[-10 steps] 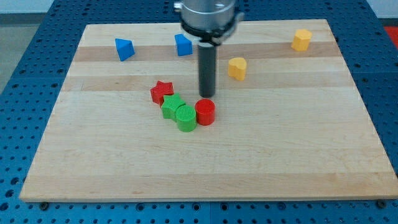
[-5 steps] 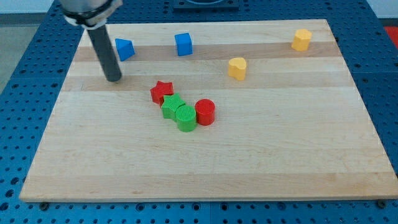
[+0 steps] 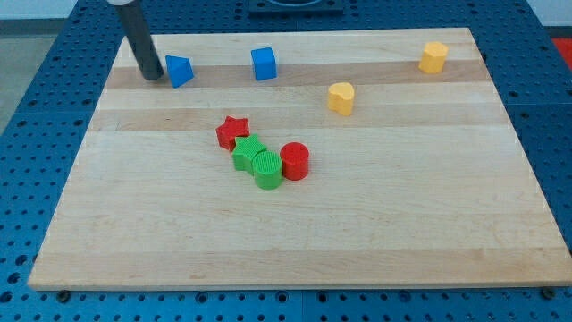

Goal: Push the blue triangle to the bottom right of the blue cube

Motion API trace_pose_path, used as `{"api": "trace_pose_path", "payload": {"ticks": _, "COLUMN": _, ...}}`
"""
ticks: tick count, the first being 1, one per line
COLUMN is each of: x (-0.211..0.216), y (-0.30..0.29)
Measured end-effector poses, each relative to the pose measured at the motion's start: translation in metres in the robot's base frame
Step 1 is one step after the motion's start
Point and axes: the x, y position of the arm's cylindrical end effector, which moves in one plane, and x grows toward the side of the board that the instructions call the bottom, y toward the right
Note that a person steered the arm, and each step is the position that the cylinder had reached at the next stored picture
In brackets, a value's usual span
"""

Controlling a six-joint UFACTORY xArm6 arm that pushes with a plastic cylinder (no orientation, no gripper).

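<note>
The blue triangle point(image 3: 180, 71) lies near the board's top left. The blue cube point(image 3: 264, 63) lies to its right along the top edge, well apart from it. My tip point(image 3: 152, 76) rests on the board just left of the blue triangle, very close to it; I cannot tell whether it touches. The rod rises out of the view's top.
A red star point(image 3: 232, 131), a green star point(image 3: 248, 153), a green cylinder point(image 3: 266, 169) and a red cylinder point(image 3: 295, 161) cluster at the board's middle. A yellow heart point(image 3: 340, 97) lies right of centre. A yellow block point(image 3: 433, 57) sits at the top right.
My tip swept from just above the red cylinder at the middle far to the left, then moved up to the blue triangle's left side. No block has moved.
</note>
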Motion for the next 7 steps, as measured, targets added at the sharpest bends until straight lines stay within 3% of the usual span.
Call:
{"api": "trace_pose_path", "payload": {"ticks": 5, "x": 0.0, "y": 0.18}}
{"api": "trace_pose_path", "payload": {"ticks": 7, "x": 0.0, "y": 0.212}}
